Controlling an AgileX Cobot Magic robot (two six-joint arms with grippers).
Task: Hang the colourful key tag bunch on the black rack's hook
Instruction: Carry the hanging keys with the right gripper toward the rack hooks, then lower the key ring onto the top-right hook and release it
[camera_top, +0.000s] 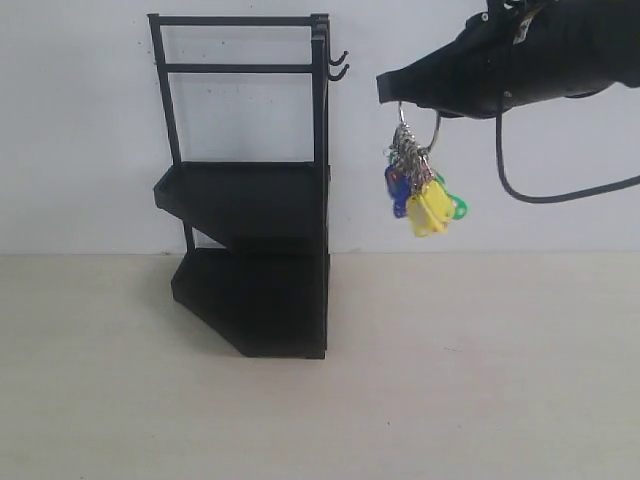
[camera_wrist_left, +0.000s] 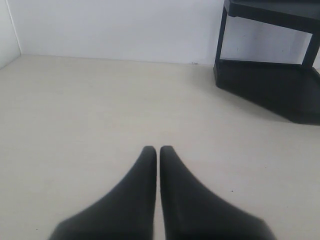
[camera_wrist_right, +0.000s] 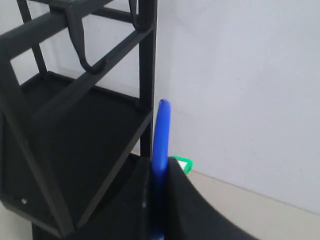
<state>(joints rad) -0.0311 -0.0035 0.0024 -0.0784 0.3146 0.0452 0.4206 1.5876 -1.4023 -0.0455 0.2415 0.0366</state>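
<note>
Below the tip of my right gripper (camera_top: 384, 90): the bunch (camera_top: 422, 190) hangs free in the air. Its silver ring (camera_top: 420, 125) is caught at the tip, and yellow, blue and green tags cluster at the bottom.
Right grip: my jaws are pressed onto the bunch. In the wrist view a blue part of the ring stands clamped between my fingers, and a green tag (camera_wrist_right: 183, 164) peeks out beside one of them.
Ahead of that tip: the two hooks (camera_top: 339, 65) sit a little higher than my fingertips and apart from them. The ring touches neither.
Rack (camera_top: 240, 195): it stands upright on the table (camera_top: 480, 380) against the white wall (camera_top: 80, 150), ahead of my right gripper and reaching down well below it. It has two angled trays and two crossbars on top.
Seen from my right wrist: one hook curves off the frame, beyond my fingers and above them. The upper tray lies past it.
Left gripper (camera_wrist_left: 158, 150): it is low over the table, with the fingers pressed together and only a thin line between them, pinching nothing.
Ahead of my left gripper: bare table comes first, then the foot of the rack off to one side, well apart from my fingertips.
</note>
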